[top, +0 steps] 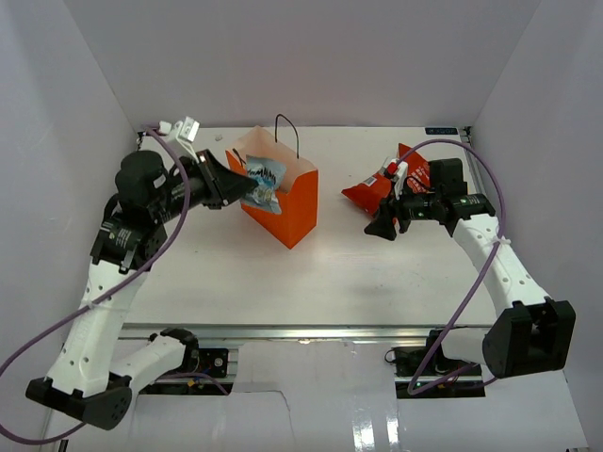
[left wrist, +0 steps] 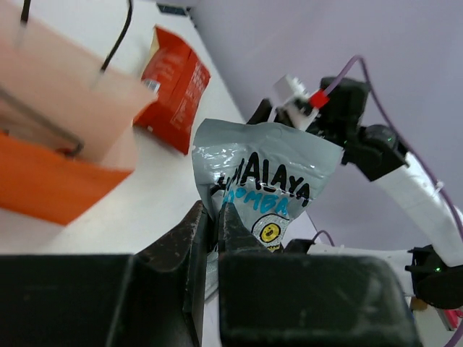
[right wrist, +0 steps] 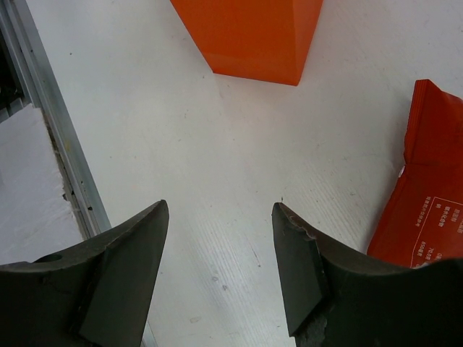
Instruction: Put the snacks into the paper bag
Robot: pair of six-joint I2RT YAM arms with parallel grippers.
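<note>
Left jaws are pinching a light, probably slippery pale-blue packet (left wrist: 264, 181) by its edge above the paper bag (top: 287, 212); right jaws are gaping open.

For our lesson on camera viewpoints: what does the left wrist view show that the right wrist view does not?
Left wrist only: the left tool shut on a pale-blue packet, black cord handles, the right arm. Right wrist only: the open right tool, the metal rail. Both: the orange bag, the red chip bag, the white table.
</note>
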